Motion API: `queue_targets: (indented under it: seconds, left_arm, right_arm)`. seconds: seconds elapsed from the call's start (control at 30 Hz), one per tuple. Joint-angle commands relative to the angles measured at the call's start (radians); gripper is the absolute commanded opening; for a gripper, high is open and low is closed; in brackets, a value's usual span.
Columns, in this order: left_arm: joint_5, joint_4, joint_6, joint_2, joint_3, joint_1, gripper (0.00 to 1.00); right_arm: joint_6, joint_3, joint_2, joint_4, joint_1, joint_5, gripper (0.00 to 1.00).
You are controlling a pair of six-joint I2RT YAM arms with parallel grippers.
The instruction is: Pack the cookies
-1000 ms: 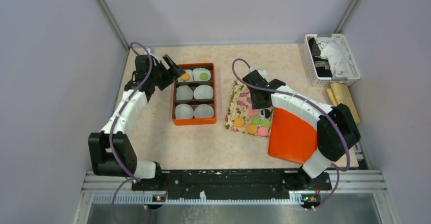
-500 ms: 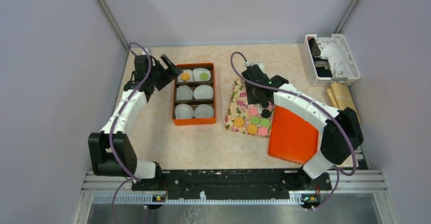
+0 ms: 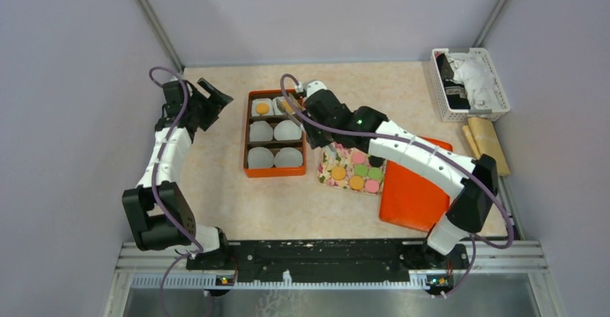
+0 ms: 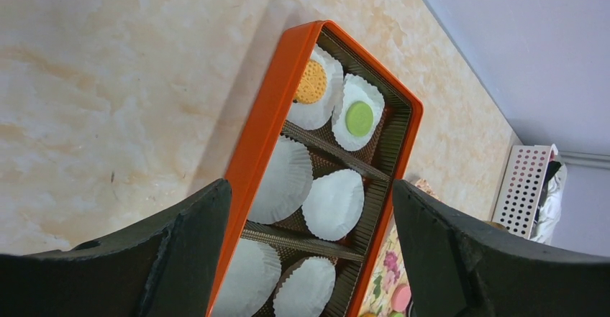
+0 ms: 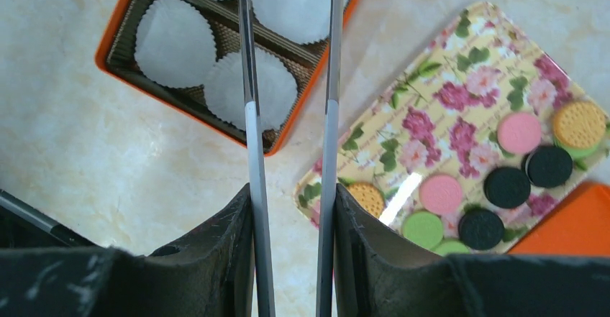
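An orange box (image 3: 247, 134) with six white paper cups holds an orange cookie (image 4: 312, 81) and a green cookie (image 4: 359, 118) in its far two cups. Several more cookies (image 3: 356, 173), pink (image 5: 442, 193), black (image 5: 507, 187), green (image 5: 422, 228) and orange (image 5: 365, 196), lie on a floral tray (image 5: 439, 65). My right gripper (image 5: 291, 216) is shut on metal tongs (image 5: 249, 80) and hangs over the box's far right corner (image 3: 316, 108). The tong tips are over the far right cup. My left gripper (image 4: 309, 187) is open and empty, left of the box (image 3: 208, 101).
An orange lid (image 3: 413, 191) lies right of the tray, under my right arm. A white basket (image 3: 471, 83) with cloth and a wooden piece (image 3: 485, 141) stand at the far right. Grey walls close in the table's left, back and right.
My right arm has swung left with the tongs, from over the floral tray to over the box. My left arm has drawn back to the left, away from the box.
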Motion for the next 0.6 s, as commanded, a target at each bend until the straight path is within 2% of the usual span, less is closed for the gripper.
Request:
queue_targets:
  seconds: [0.0, 0.23, 0.57]
  left_arm:
    - [0.032, 0.015, -0.003, -0.021, 0.008, 0.010, 0.88]
    - [0.035, 0.013, 0.014, -0.032, -0.009, 0.019, 0.88]
    - [0.043, 0.013, 0.020, -0.023, -0.013, 0.028, 0.88]
  right_arm:
    - [-0.055, 0.100, 0.109, 0.060, 0.038, -0.032, 0.08]
    - [-0.068, 0.174, 0.261, 0.089, 0.052, -0.075, 0.08]
    - [-0.089, 0.243, 0.353, 0.085, 0.080, -0.071, 0.08]
